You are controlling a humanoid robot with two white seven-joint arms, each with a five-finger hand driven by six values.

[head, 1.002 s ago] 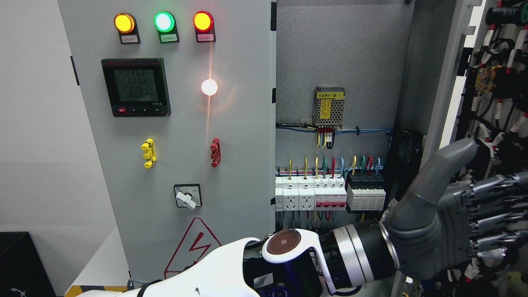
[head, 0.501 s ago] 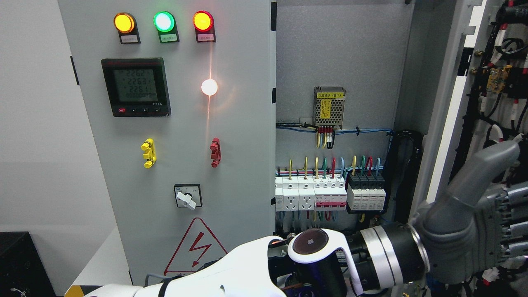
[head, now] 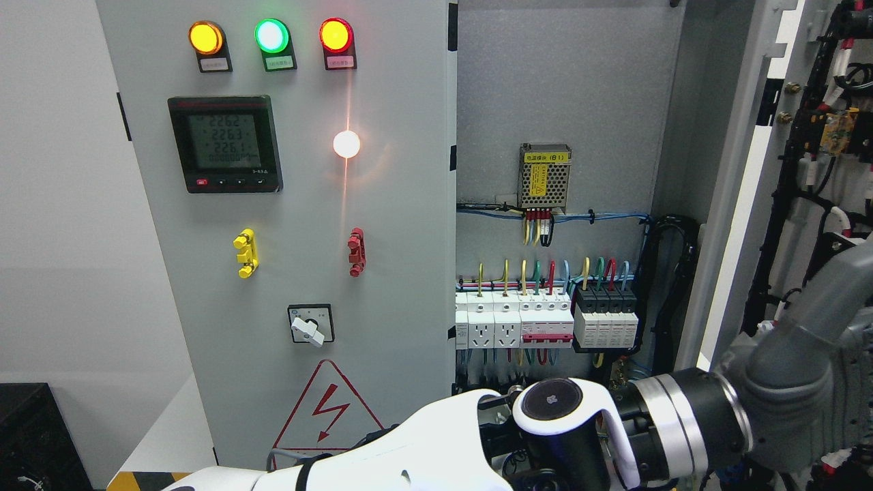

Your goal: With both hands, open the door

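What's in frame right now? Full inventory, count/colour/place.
Left cabinet door: 1, grey, closed, left half.
Indicator lamps: 3, amber, green, red, top of that door.
White lamp: 1, lit, below the red one.
Meter: 1, black, upper left of door.
Handles: 2, yellow and red, mid door.
Rotary switch: 1, white knob, below handles.
Warning triangle: 1, red, door bottom.
Power supply: 1, metal, yellow label, inside cabinet.
Breakers and sockets: one row, white and black, inside.
Right door: 1, grey, swung open, right edge.
Left hand: 1, grey, lower right, partly cut off.
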